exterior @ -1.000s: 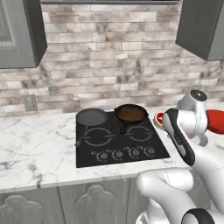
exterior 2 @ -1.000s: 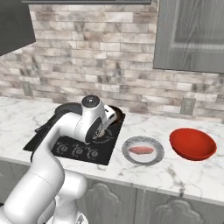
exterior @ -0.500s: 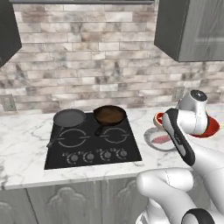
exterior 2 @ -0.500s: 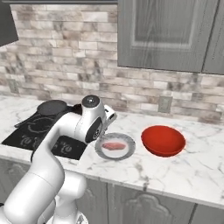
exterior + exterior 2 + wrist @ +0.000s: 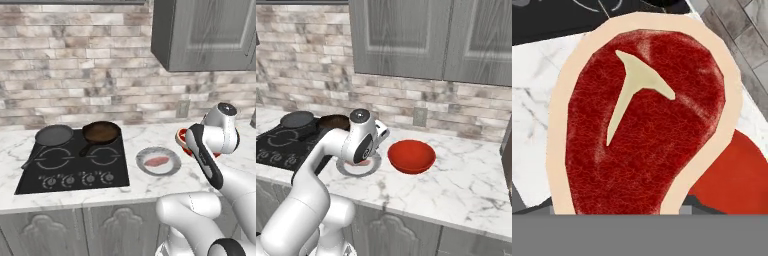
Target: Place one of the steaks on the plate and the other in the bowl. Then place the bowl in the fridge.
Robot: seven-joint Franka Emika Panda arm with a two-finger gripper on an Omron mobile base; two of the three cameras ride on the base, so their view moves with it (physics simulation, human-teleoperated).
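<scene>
Fingers: you see the red steak [image 5: 642, 120] with the pale fat rim pressed right up against the hand camera, so the fingers look clamped on it, standing fairly wide; the tips themselves are hidden behind the meat.
Steak in hand: it hangs above the tabletop [image 5: 466, 185], with the red bowl [image 5: 411, 156] showing just past its edge in the hand view.
Other steak: the flat pink slab [image 5: 156, 161] already lies on the grey plate [image 5: 172, 167], just beside the hob [image 5: 75, 167].
Bowl: it sits on the tabletop beside the plate, empty as far as you can see.
Risk, wrong dish: plate and bowl stand near each other; if you let go too soon, the steak could land on the plate or the bare tabletop.
Risk, rim: the steak looks narrower than the bowl, but an off-centre drop could leave it draped over the rim or tip the bowl.
Risk, view: the meat blocks the hand camera, so you should judge position from the base views.
Fridge: not reached yet; a badly seated steak could slide out when you carry the bowl.
</scene>
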